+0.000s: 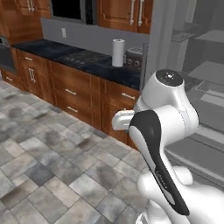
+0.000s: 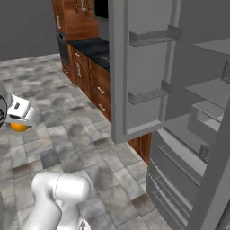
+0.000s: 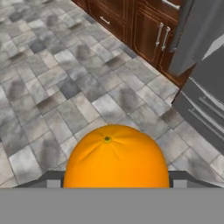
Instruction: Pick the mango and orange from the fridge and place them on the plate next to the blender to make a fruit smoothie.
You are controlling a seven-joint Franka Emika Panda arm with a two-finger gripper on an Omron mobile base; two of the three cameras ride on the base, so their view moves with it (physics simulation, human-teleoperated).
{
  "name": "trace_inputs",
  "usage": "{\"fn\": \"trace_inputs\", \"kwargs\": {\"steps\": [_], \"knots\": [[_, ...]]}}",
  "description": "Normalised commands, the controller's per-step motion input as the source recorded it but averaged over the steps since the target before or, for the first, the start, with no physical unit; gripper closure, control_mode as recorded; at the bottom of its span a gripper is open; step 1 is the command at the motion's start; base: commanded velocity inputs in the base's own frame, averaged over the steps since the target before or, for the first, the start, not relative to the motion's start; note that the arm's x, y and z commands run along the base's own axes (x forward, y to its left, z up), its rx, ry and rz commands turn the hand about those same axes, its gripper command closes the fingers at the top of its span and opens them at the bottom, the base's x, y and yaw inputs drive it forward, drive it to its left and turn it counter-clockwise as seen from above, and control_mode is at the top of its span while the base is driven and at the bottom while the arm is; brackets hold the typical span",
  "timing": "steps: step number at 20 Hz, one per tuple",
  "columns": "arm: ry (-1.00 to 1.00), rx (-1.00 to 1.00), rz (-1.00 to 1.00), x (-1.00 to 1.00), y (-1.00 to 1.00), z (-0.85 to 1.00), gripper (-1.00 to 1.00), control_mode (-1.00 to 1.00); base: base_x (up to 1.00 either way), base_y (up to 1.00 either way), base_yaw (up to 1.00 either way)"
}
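The claw is pinching the orange, which in the hand view bulges up between the two dark tips, one pressed against each side of its lower half. The fruit is round, smooth and evenly bright orange, with a small greenish-brown stem dimple near its top and faint creases running out from it. In the right base view the orange peeks out as a small sliver under the white hand at the left edge of the picture, held in the air over the grey stone-tiled floor, well apart from the fridge. The floor under and ahead of the fruit is bare tile, open all the way to the brown wooden cabinets along the far wall. To the right, the fridge stands with its grey door swung out, the door's lower edge reaching over the tiles and its bins facing inward; grey shelves and a clear drawer show inside. In the left base view the dark counter runs along the cabinets up to the fridge side, carrying a white paper-towel roll and a toaster just beside it toward the back.
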Motion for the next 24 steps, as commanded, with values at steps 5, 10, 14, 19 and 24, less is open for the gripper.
{"fn": "trace_inputs", "kwargs": {"steps": [5,10,14,19,24], "knots": [[0.0,0.0,0.0,0.0,0.0,0.0,1.0,1.0,0.0,0.0,0.59],[0.0,0.0,0.0,0.0,0.0,0.0,1.0,1.0,0.0,0.0,0.57],[0.0,0.0,0.0,0.0,0.0,0.0,1.0,1.0,0.0,0.01,0.55],[0.0,0.0,0.0,0.0,0.0,0.0,1.0,1.0,0.01,0.03,0.54],[0.0,0.0,0.0,0.0,0.0,0.0,1.0,1.0,0.05,0.01,0.51]]}}
